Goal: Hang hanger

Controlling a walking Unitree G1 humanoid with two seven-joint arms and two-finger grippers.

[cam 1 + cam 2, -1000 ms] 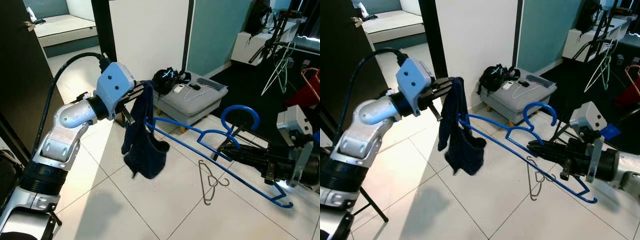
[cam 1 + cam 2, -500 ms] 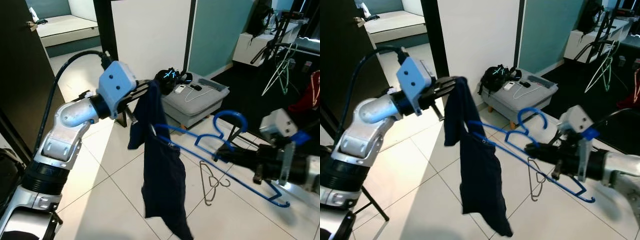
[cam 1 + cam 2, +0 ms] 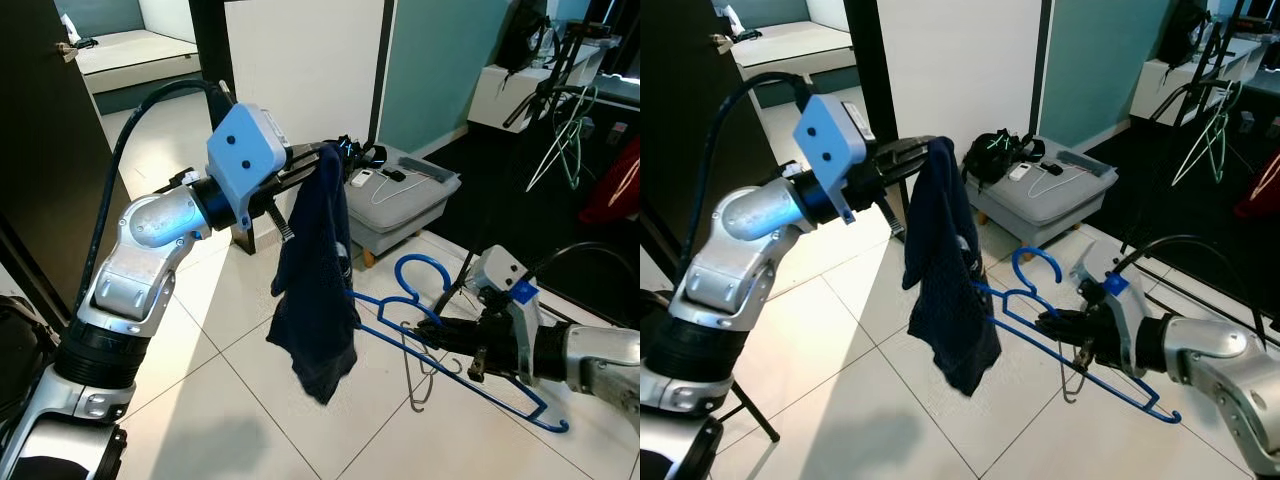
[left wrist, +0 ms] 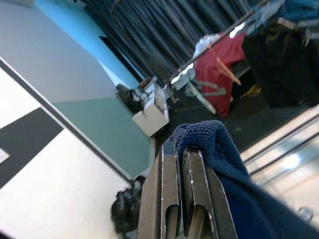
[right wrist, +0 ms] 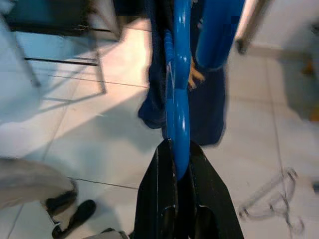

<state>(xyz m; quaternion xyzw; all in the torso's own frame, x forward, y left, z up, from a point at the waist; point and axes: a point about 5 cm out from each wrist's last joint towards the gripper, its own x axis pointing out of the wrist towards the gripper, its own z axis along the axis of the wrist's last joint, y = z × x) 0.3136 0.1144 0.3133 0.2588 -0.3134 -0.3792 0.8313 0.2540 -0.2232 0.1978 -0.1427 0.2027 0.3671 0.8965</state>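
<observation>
Left hand (image 3: 318,160) pinches limp navy garment (image 3: 315,290); right hand (image 3: 1055,322) clamps stiff, blue hanger (image 3: 1080,365) mid-bar, best gripped there.

A lived-in home, somewhere between bedroom and closet.
A white tiled floor (image 3: 200,370), a grey ottoman (image 3: 400,200) with a bag and remotes on top, a bed (image 3: 120,50) through the doorway, clothes on a rack (image 4: 234,50).
</observation>
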